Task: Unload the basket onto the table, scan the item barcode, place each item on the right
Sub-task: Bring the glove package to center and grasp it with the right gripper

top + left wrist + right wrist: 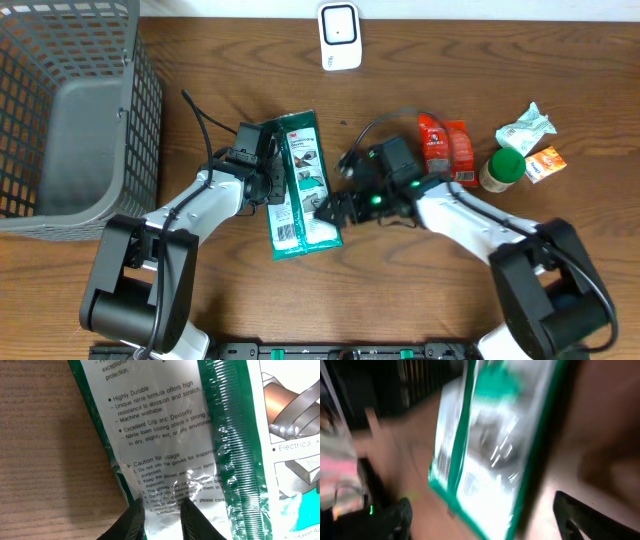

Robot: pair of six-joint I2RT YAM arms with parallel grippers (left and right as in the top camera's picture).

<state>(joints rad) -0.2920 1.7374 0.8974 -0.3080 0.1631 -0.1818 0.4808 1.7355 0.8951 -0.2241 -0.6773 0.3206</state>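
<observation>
- Left arm stretched low across the surface (pixel 420 290), left fingers (pixel 134 522) clamped on the nitrile glove packet (pixel 303 198) (text side up).
- Right fingers (pixel 590 520) spread wide beside it.

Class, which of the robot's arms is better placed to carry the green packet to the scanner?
Left, probably: the left gripper pinches the green packet, while the right gripper stands open at its edge, holding nothing.

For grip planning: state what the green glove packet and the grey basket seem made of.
The glove packet: thin plastic film, glossy; it crinkles and throws glare. The basket: probably moulded plastic, matte grey; open lattice walls, no shine.
</observation>
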